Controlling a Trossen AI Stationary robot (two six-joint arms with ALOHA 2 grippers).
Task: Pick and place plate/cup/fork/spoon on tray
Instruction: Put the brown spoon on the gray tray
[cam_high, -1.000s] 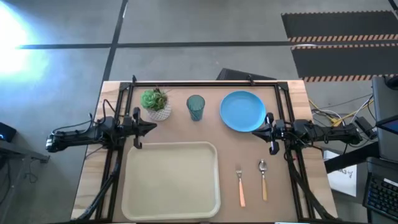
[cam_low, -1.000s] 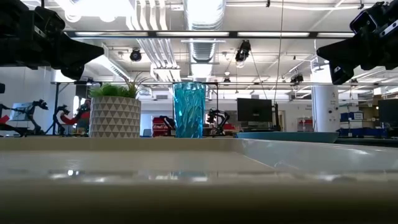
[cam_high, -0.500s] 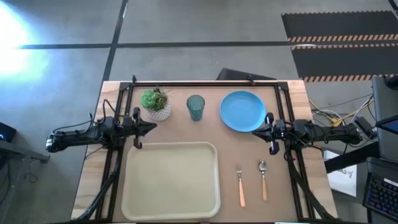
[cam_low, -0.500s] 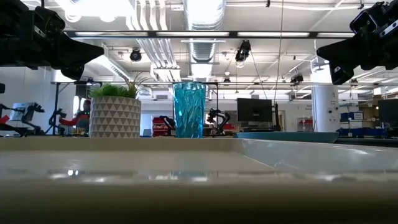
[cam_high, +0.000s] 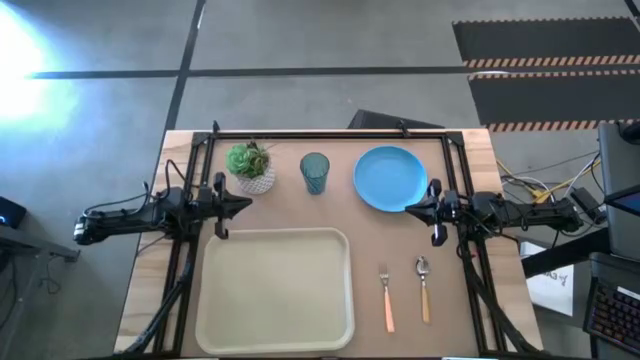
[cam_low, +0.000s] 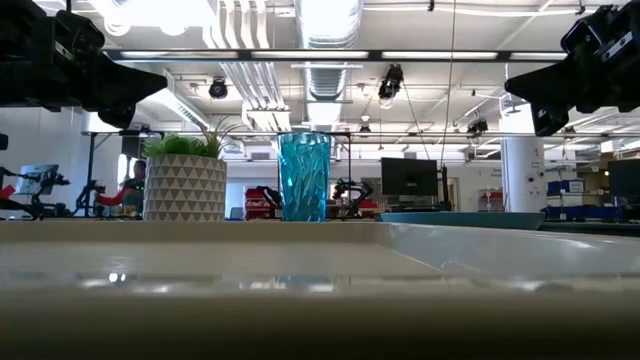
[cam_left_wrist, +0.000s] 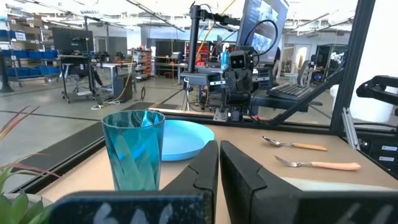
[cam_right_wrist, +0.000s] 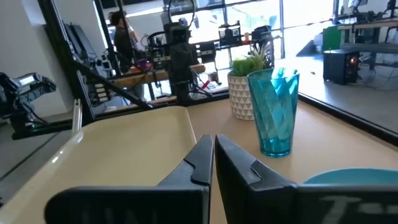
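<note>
A tan wooden worktop (cam_high: 470, 160) stands on grey concrete floor (cam_high: 300, 40) with dark seams and a striped mat (cam_high: 545, 60). Along its far edge sit a plant pot (cam_high: 251, 166), cup (cam_high: 314, 173) and plate (cam_high: 390, 178). The tray (cam_high: 275, 288) lies bare at the near edge, with the fork (cam_high: 387, 299) and spoon (cam_high: 424, 288) beside it. Left gripper (cam_high: 241, 203) and right gripper (cam_high: 414, 208) hover at the sides, fingers closed, holding nothing. Beyond is an open workshop with a person (cam_right_wrist: 122, 31).
</note>
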